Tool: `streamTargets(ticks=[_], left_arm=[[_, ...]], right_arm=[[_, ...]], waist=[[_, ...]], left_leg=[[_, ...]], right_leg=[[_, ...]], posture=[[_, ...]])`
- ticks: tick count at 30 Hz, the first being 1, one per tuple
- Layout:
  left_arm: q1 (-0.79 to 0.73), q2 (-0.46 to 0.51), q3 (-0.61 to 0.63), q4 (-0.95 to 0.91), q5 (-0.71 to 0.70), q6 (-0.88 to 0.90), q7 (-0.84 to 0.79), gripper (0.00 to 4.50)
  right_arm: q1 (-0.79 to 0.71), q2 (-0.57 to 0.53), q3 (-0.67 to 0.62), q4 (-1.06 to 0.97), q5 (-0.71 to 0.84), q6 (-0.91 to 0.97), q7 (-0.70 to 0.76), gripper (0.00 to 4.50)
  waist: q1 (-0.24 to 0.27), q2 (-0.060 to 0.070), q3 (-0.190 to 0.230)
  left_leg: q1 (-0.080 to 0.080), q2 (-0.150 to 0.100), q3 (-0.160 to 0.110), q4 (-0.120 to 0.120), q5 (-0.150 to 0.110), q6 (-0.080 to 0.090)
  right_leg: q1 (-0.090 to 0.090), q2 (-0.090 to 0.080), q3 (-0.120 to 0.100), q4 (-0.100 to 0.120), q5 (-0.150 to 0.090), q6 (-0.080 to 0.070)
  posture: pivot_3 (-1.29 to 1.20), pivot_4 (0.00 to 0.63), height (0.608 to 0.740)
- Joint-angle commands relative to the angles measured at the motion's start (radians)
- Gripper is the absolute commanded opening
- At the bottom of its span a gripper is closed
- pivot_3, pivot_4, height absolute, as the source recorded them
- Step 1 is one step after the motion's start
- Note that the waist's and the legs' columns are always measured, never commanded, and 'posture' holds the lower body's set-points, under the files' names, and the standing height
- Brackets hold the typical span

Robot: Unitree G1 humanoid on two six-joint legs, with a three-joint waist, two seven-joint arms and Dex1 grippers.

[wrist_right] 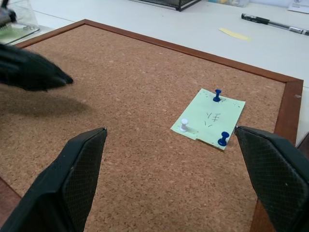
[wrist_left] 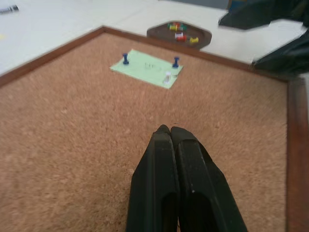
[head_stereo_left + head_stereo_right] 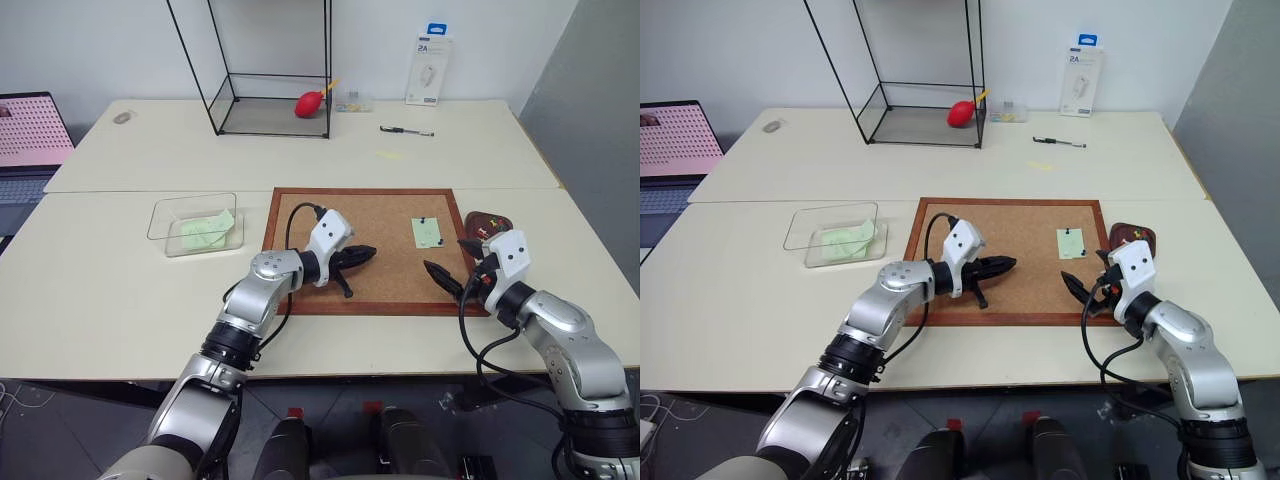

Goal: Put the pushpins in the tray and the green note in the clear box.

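The corkboard (image 1: 145, 145) ahead of both end effectors has a rough, grainy matt cork face inside a smooth reddish-brown wood frame. The green note (image 1: 208, 117), just ahead of the right end effector (image 1: 176, 164), is thin matt paper, held by pushpins (image 1: 217, 95) with glossy plastic heads, two blue and one white. Both end effectors have matt black fingers; the right one's pads (image 1: 275, 169) carry a fine cross-hatched texture, while the left end effector (image 2: 171, 131) looks smooth. The tray (image 2: 179, 35) beyond the right end effector is dark, smooth and slightly glossy. The clear box (image 3: 196, 222) is transparent, shiny plastic. The bench (image 3: 100, 290) is smooth, matt and cream.
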Motion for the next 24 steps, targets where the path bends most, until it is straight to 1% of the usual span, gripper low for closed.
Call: streamTargets(ticks=[1, 5, 9, 16, 21, 22, 24], left_arm=[[-0.017, -0.028, -0.017, 0.103, 0.048, -0.104, -0.019, 0.03], [-0.011, -0.045, -0.017, 0.191, 0.084, -0.167, -0.026, 0.03], [-0.005, -0.053, -0.01, 0.208, 0.095, -0.191, -0.037, 0.03], [0.02, -0.056, -0.005, 0.167, 0.103, -0.182, -0.04, 0.03], [0.038, -0.052, -0.002, 0.134, 0.103, -0.162, -0.039, 0.03], [0.041, -0.052, -0.002, 0.129, 0.103, -0.159, -0.039, 0.0], [0.045, -0.051, -0.001, 0.121, 0.104, -0.152, -0.039, 0.0]], right_arm=[[-0.076, 0.018, 0.01, 0.024, -0.008, 0.012, -0.019, 4.5], [-0.18, 0.044, 0.026, 0.132, -0.04, 0.045, -0.057, 4.5], [-0.309, 0.068, 0.041, 0.301, -0.075, 0.03, -0.078, 4.5], [-0.532, 0.107, 0.041, 0.686, -0.14, -0.085, -0.09, 4.5], [-0.631, 0.126, 0.05, 0.893, -0.184, -0.183, -0.089, 4.5], [-0.643, 0.129, 0.052, 0.92, -0.191, -0.197, -0.089, 4.13], [-0.663, 0.135, 0.055, 0.969, -0.205, -0.223, -0.09, 3.79]], waist=[[0.0, 0.0, 0.0], [0.002, 0.0, 0.0], [0.002, 0.001, -0.001], [0.001, 0.002, -0.001], [0.0, 0.002, -0.001], [0.0, 0.002, -0.001], [0.0, 0.002, -0.001]], left_leg=[[0.0, 0.0, 0.0, 0.0, 0.0, 0.0], [0.0, 0.0, 0.0, 0.0, 0.0, 0.0], [0.001, -0.001, 0.0, 0.001, 0.0, 0.0], [0.002, -0.001, 0.0, 0.001, 0.0, 0.0], [0.002, -0.001, 0.0, 0.001, 0.0, 0.0], [0.002, -0.001, 0.0, 0.001, 0.0, 0.0], [0.002, -0.001, 0.0, 0.001, 0.0, 0.0]], right_leg=[[0.0, 0.0, 0.0, 0.0, 0.0, 0.0], [0.001, 0.0, 0.0, 0.0, 0.0, 0.0], [0.002, -0.001, 0.0, 0.0, 0.0, 0.001], [0.002, -0.001, 0.0, 0.001, 0.001, 0.001], [0.002, -0.001, 0.0, 0.0, 0.001, 0.001], [0.002, -0.001, 0.001, 0.0, 0.001, 0.001], [0.002, -0.001, 0.001, 0.0, 0.001, 0.001]], posture=[[0.0, 0.15, 0.74], [0.0, 0.15, 0.74], [0.0, 0.15, 0.74], [0.0, 0.15, 0.74], [0.0, 0.15, 0.74], [0.0, 0.15, 0.74], [0.0, 0.15, 0.74]])
